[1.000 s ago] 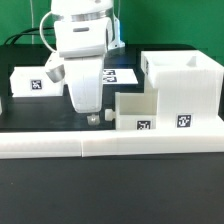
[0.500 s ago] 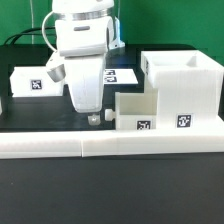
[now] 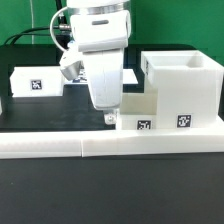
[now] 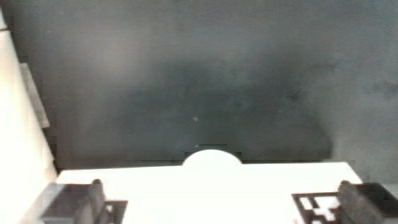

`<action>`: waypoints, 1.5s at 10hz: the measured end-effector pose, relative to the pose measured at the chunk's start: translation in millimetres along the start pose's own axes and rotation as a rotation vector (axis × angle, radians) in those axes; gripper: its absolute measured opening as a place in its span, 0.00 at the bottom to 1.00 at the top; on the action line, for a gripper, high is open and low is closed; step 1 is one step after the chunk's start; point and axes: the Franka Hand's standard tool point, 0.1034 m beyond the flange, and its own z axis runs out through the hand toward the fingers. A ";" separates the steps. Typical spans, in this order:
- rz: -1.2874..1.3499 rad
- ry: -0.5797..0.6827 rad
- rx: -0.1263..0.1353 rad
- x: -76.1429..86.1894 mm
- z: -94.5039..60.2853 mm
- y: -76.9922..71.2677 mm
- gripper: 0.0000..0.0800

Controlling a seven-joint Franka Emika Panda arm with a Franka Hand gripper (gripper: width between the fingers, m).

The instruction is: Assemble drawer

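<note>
Hand (image 3: 109,118) moved toward tray (image 3: 140,108), hiding its edge.

The tool (image 3: 108,119) has a smooth, glossy white plastic shell. Beside it, the tray (image 3: 140,112) and housing (image 3: 185,85) are smooth matt white plastic. Beneath it, the table (image 3: 40,110) is matt black and the rail (image 3: 60,146) matt white.

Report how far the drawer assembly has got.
Done: one tray sits partly inside the housing. In hand: the gripper, jaws apart, is down at the knobbed tray sticking out of the housing. Left: seat that tray, then the second tray.
</note>
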 end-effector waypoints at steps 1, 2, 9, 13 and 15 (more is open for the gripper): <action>0.015 -0.011 0.000 0.0 0.4 -0.2 0.81; 0.032 -0.027 -0.001 -0.4 1.2 -0.4 0.81; 0.018 -0.062 -0.022 -1.9 3.8 0.2 0.81; -0.043 -0.056 -0.020 9.8 10.2 2.6 0.81; -0.036 -0.043 -0.025 38.4 16.8 4.0 0.81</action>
